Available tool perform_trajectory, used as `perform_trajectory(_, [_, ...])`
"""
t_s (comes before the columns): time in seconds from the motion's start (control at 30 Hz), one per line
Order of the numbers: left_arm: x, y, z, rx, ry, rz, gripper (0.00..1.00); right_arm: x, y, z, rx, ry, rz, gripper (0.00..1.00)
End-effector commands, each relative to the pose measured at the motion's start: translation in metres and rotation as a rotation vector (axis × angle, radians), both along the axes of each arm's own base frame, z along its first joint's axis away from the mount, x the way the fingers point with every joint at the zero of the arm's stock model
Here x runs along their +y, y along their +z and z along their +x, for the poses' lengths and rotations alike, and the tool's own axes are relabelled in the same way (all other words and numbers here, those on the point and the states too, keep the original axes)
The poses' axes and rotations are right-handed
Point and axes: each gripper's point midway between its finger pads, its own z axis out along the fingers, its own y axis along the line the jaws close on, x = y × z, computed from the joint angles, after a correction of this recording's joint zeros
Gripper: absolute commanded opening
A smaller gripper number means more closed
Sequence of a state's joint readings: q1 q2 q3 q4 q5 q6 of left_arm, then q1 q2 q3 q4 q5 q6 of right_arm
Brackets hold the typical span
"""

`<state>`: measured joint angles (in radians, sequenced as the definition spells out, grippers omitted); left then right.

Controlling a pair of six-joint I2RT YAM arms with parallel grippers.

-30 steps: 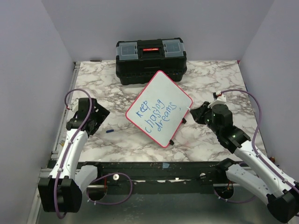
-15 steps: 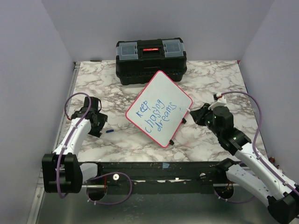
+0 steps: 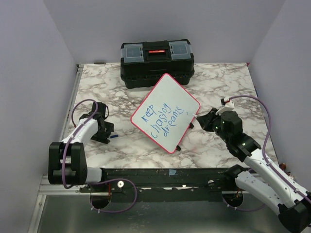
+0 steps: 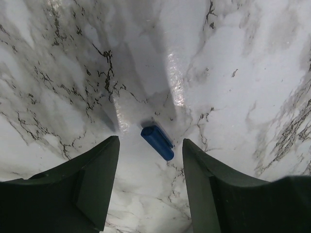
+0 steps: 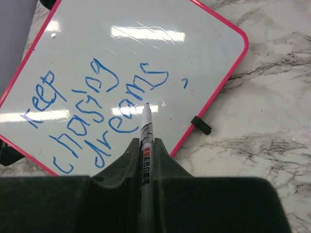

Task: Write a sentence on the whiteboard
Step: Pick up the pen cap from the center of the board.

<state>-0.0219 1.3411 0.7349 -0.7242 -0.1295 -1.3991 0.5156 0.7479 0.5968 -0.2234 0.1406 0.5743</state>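
Observation:
The whiteboard [image 3: 167, 104] [image 5: 146, 43] with its thin red rim lies tilted at mid-table. On it the sentence [image 3: 163, 119] [image 5: 92, 104] reads "keep chasing dreams" in blue, in three slanted lines. My right gripper [image 3: 200, 118] [image 5: 146, 143] is shut on a white marker [image 5: 146, 127], whose uncapped tip hovers by the end of "dreams" at the board's right edge. A small blue cap [image 3: 114, 136] [image 4: 157, 142] lies on the marble left of the board. My left gripper [image 3: 108, 135] [image 4: 150, 145] is low over it, open, with the cap just beyond the fingertips and touching neither finger.
A black toolbox [image 3: 157, 63] with clear lid compartments stands at the back, close behind the board's top corner. A small black clip [image 5: 201, 125] sits on the board's right rim. The marble table [image 3: 218, 82] is walled on three sides.
My left arm has swung down and right onto the blue cap, and its jaws have narrowed. The right arm with the marker has hardly moved.

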Motion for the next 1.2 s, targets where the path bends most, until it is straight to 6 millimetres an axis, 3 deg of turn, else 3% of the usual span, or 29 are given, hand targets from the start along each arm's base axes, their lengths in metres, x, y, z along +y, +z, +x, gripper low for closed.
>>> perform_trajectory(0.0, [-0.006,-0.006,0.006,0.003,0.021,-0.025,0.54,0.004,-0.001,-0.001,-0.016,0.031,-0.003,0.01])
perform_trajectory(0.33, [-0.010,-0.009,0.016,0.057,0.003,0.018,0.47,0.006,-0.004,-0.001,-0.013,0.043,-0.008,0.00])
perform_trajectory(0.6, [-0.016,-0.006,0.019,0.098,-0.028,0.056,0.14,0.006,-0.004,-0.001,-0.012,0.044,-0.010,0.01])
perform_trajectory(0.83, [-0.035,-0.003,0.026,0.056,-0.095,0.052,0.00,0.004,-0.005,-0.001,-0.012,0.041,-0.015,0.01])
perform_trajectory(1.17, [-0.034,0.031,0.034,-0.125,-0.132,0.081,0.00,0.007,-0.002,-0.003,-0.018,0.059,-0.010,0.01])
